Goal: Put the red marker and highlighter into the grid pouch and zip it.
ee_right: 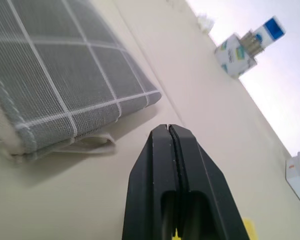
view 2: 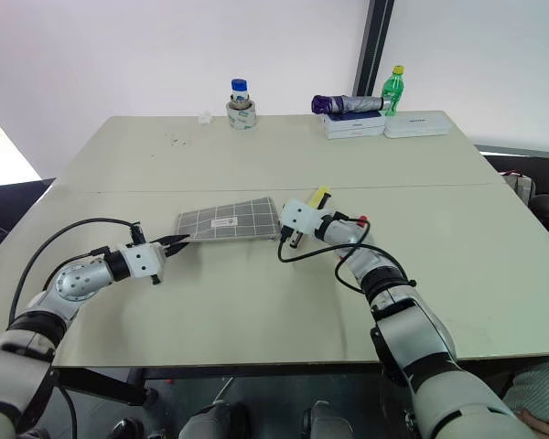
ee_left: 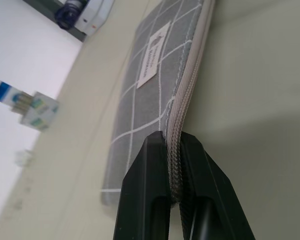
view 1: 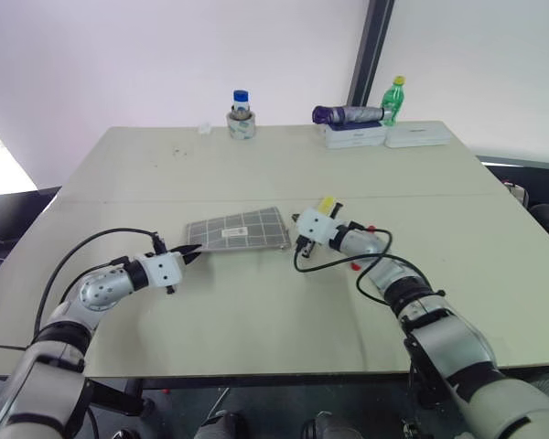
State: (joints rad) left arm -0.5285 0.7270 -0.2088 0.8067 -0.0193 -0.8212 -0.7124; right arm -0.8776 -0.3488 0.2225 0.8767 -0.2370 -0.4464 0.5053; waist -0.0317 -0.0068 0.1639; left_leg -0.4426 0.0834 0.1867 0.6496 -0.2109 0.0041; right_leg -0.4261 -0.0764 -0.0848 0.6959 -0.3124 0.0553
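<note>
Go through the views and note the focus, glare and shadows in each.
Left wrist view: the pouch zipper edge in the left claw is sharp; the far items on the table blur. Right wrist view: the shut right claw is crisp, the pouch throws a soft shadow, and the sky-bright background washes out. Eye views: even light, bright white wall.

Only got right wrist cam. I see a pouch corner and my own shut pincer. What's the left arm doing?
Observer: The left pincer is shut on the zipper edge of the grid pouch, at the end away from yours.
Operator: Highlighter inside yet?
Observer: No. The highlighter sits outside the pouch, just behind the right pincer, whose tips have nothing between them.
</note>
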